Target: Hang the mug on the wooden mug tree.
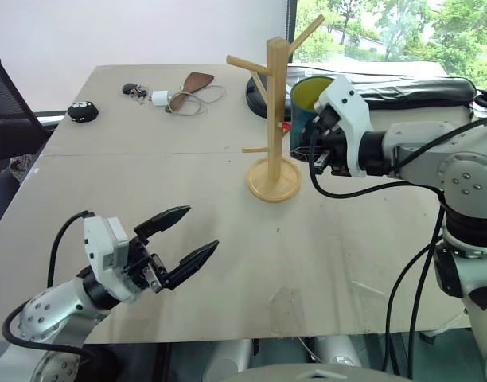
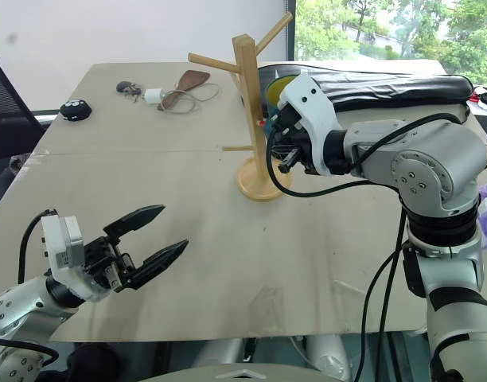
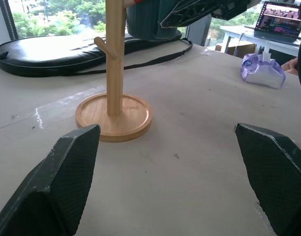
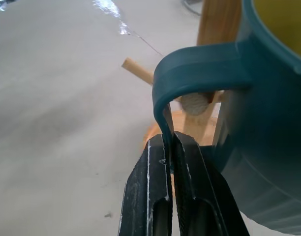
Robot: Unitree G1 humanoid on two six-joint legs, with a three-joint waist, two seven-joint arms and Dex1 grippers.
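My right gripper (image 4: 168,145) is shut on the thin handle (image 4: 199,66) of the dark teal-blue mug (image 1: 305,107), which has a yellow inside. It holds the mug in the air, close against the right side of the wooden mug tree (image 1: 275,103), a light post on a round disc base (image 3: 113,118). In the right wrist view a pale peg tip (image 4: 195,103) shows through the handle's loop; whether the peg passes through it I cannot tell. My left gripper (image 1: 202,228) hovers open and empty over the near left of the table, pointing toward the tree.
A long black bag (image 1: 403,87) lies along the table's back right, behind the tree. Keys, a small charger and a brown leather piece (image 1: 197,81) lie at the back left, beside a round black object (image 1: 83,111). A purple-white pouch (image 3: 262,71) sits at the far right.
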